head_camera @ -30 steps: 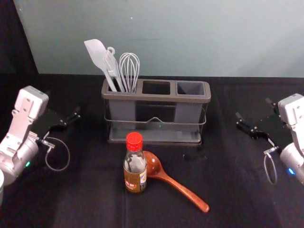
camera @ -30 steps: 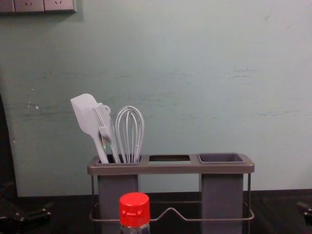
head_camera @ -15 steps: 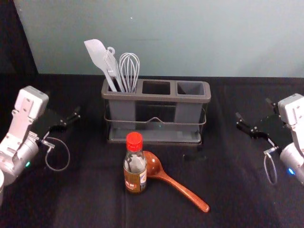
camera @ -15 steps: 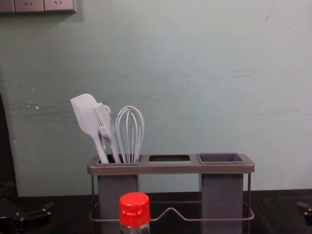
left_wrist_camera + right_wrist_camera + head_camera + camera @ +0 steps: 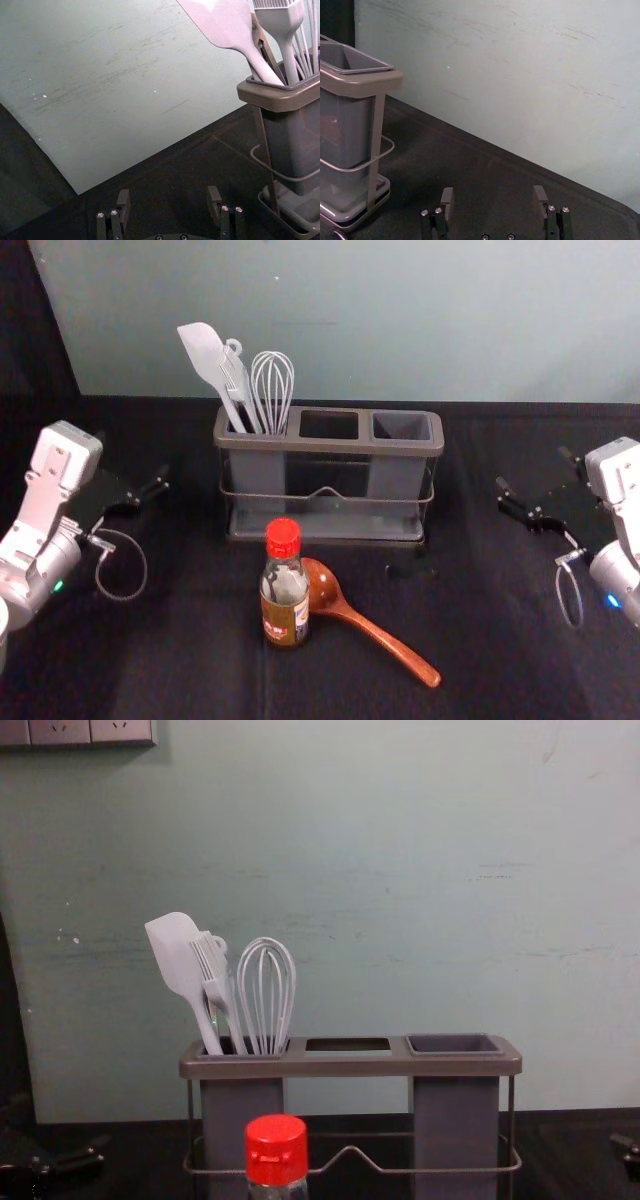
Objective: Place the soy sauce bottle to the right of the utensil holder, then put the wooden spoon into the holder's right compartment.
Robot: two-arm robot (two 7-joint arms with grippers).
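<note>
Soy sauce bottle, one: the bottle (image 5: 284, 602) stands upright on the desk (image 5: 180, 650), in front of the holder and left of its middle. It has one red cap (image 5: 283, 538) and a label around its lower body.

Wooden spoon, one: the spoon (image 5: 385, 637) lies on the desk, its bowl just beside the right side of the bottle and its handle running forward and to the right. Contact between bowl and bottle cannot be determined.

Utensil holder, one: the holder (image 5: 325, 447) has three top openings in a row, two bins, one wire rail (image 5: 328, 492) and one base tray (image 5: 325, 530). The left compartment (image 5: 241, 1125) contains one spatula (image 5: 172, 948), one brush (image 5: 213, 965), one whisk (image 5: 266, 995) and at least one further utensil (image 5: 270, 55), partly hidden behind them. The middle opening (image 5: 330, 425) is between the two bins. The right compartment (image 5: 402, 425) is open at the top, its inner walls exposed.

Tools, two: the left tool (image 5: 132, 456) is positioned left of the holder, the right tool (image 5: 534, 468) right of it. Each has its two fingers spread wide and holds nothing.

Wall (image 5: 400, 870), one: it rises behind the desk; three sockets (image 5: 60, 730) are at its upper left in the chest view.
</note>
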